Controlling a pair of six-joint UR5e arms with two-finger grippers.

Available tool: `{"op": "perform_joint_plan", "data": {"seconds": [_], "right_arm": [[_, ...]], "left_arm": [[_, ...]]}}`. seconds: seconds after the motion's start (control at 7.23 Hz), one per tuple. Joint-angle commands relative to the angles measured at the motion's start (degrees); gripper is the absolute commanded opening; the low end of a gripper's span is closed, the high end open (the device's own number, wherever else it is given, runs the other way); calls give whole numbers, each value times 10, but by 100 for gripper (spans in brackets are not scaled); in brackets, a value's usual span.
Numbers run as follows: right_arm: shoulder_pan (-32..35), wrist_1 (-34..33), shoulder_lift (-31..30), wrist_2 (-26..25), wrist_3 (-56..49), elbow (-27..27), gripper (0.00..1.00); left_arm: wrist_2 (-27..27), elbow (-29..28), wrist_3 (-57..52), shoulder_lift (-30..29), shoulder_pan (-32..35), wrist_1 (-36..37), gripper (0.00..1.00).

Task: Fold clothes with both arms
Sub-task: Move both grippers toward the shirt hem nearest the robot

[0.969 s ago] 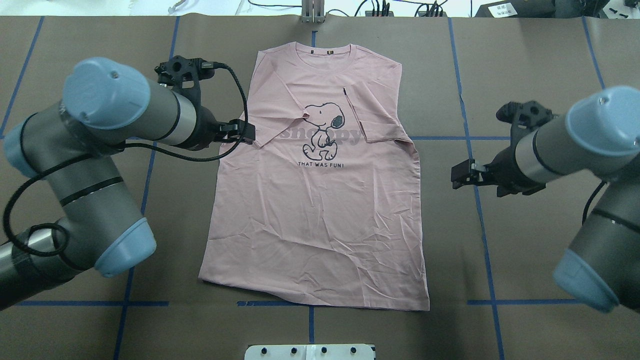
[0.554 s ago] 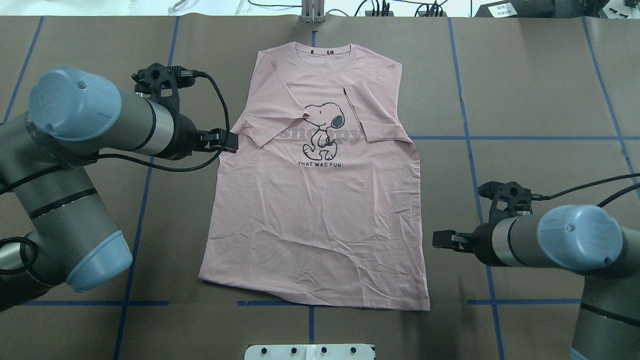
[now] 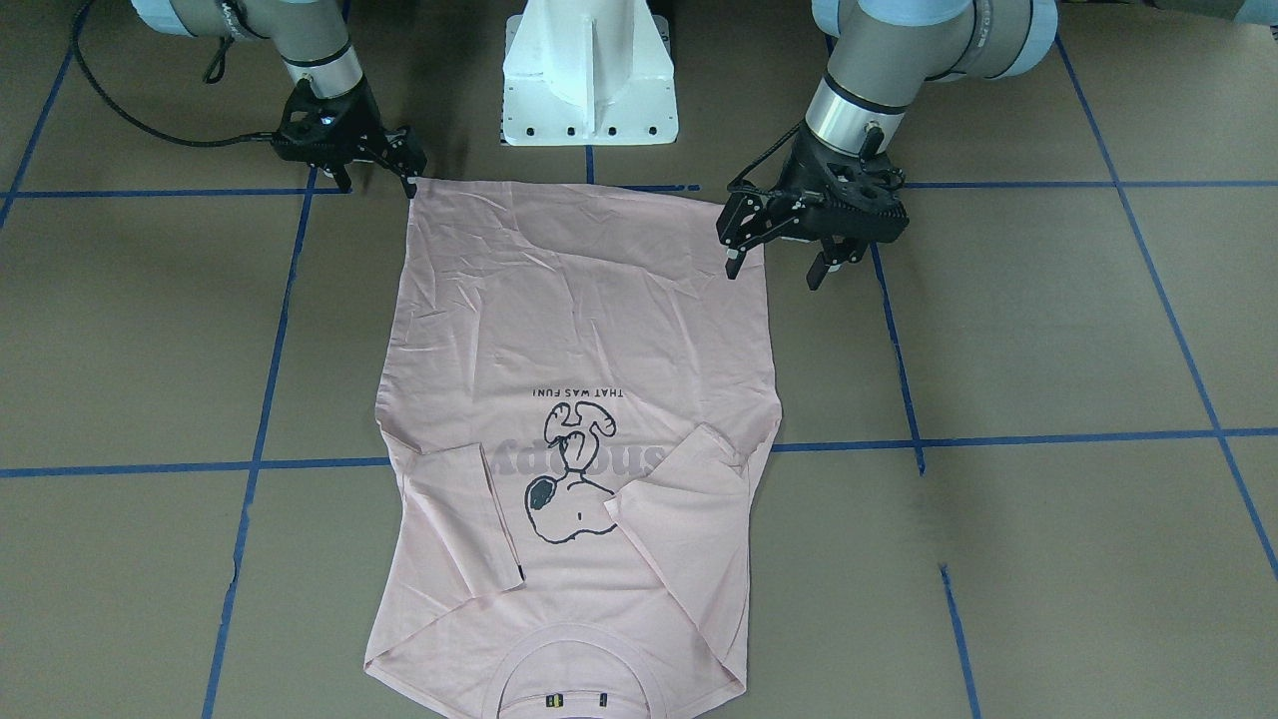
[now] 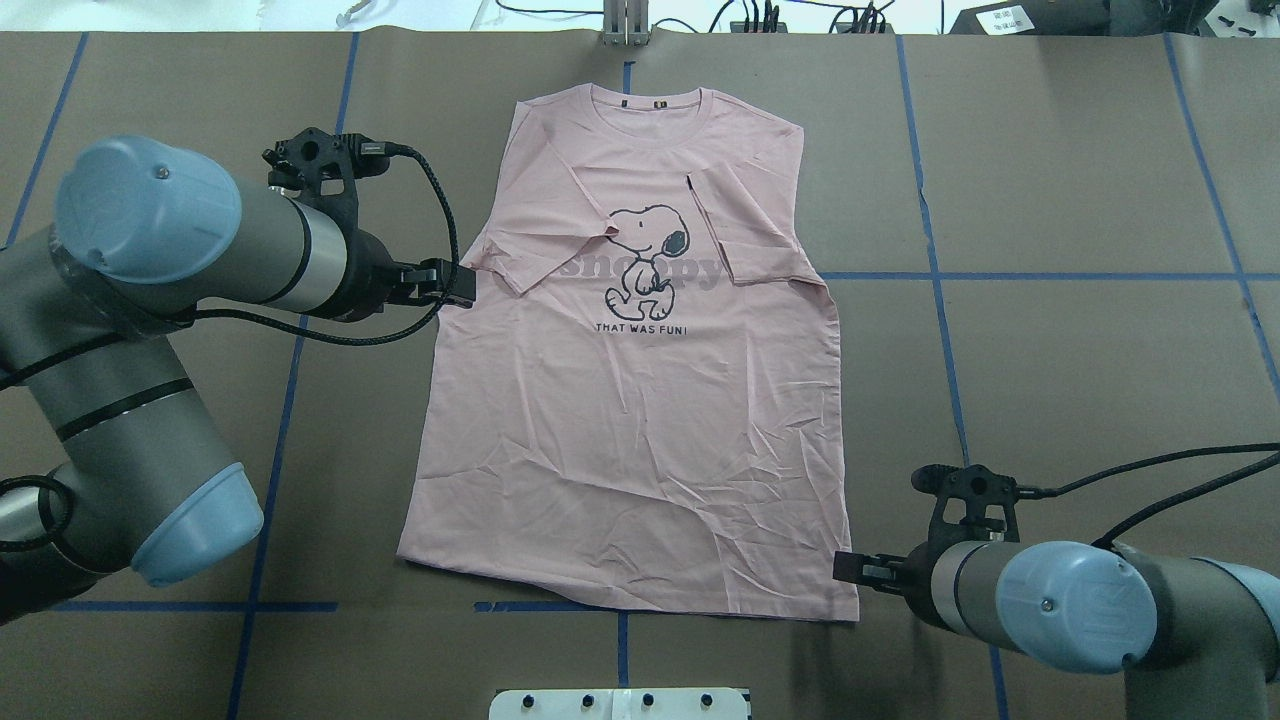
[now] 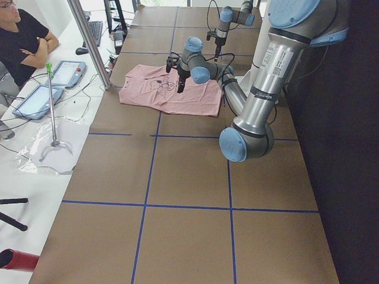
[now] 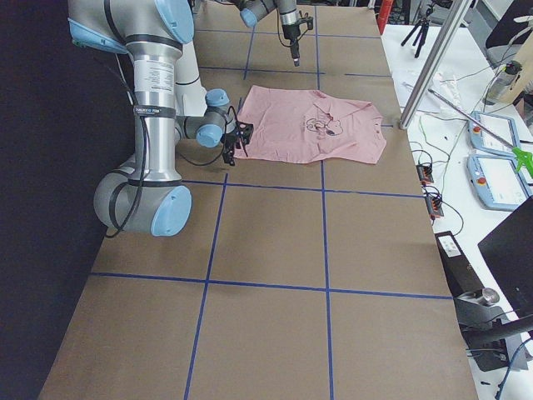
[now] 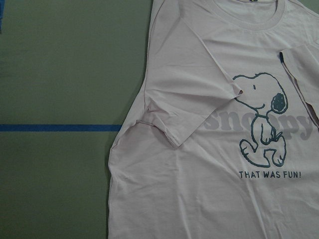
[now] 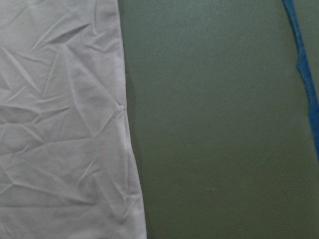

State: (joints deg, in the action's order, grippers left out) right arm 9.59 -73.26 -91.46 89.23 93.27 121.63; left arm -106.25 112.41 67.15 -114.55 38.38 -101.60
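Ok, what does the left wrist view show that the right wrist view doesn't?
Only the left wrist view: the dog print, the lettering under it, the collar, a sleeve folded in over the chest, and a tape line running up to the shirt. Only the right wrist view: a plain, creased stretch of cloth with no print, and a tape strip near the frame's right edge, apart from the cloth. Both: the pink shirt lying flat on the brown table, with one side edge in frame.
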Motion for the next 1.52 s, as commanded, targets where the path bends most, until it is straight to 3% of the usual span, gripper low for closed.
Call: {"op": "perform_joint_plan", "data": {"seconds": [0.0,0.14,1.11,1.25,1.38], "right_arm": [[-27,-44,46,-17,9,-4,100],[-31,-83,78,-18,9,-10,100],[-32,-81,72,-5,9,-37,97],[-31,-81,72,2,9,-34,80],[-31,-81,72,3,9,-32,28]], "left_arm": [[0,-1,0,0,-1,0,100],[0,0,0,0,-1,0,100],[0,1,2,-1,-1,-2,100],[0,1,2,-1,-1,-2,100],[0,1,2,-1,-1,-2,100]]}}
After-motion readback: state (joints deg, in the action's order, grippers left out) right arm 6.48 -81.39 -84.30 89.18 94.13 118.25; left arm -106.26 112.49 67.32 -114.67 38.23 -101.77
